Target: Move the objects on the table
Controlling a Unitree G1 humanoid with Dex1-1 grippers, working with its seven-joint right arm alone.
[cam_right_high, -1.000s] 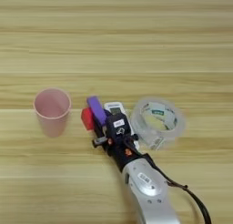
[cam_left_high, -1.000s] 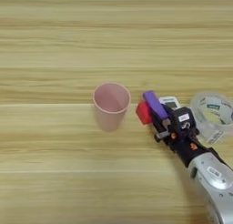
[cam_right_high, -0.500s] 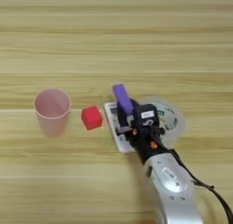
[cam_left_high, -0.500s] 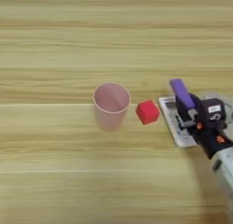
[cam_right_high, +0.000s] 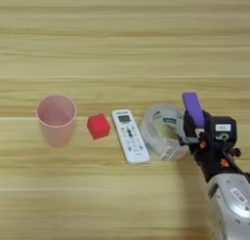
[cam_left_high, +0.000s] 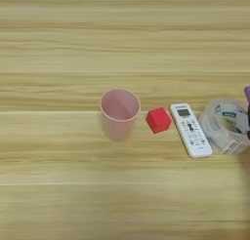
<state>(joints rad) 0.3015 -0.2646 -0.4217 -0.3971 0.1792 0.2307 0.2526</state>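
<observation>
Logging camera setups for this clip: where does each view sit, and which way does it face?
Left eye view: on the head, looking down at the table; only a sliver of the right gripper shows at the right edge.
Right eye view: same head camera, reaching further right; the right gripper and silver forearm show.
Shared: pink cup, red cube, white remote, tape roll.

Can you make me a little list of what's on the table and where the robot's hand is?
cup: pink cup, upright, furthest left
cube: red cube, just right of the cup, not touching it
remote: white remote, flat, between cube and tape
tape: clear tape roll, furthest right
hand: right gripper, at the tape's right edge, holding nothing
surface: wooden table
</observation>
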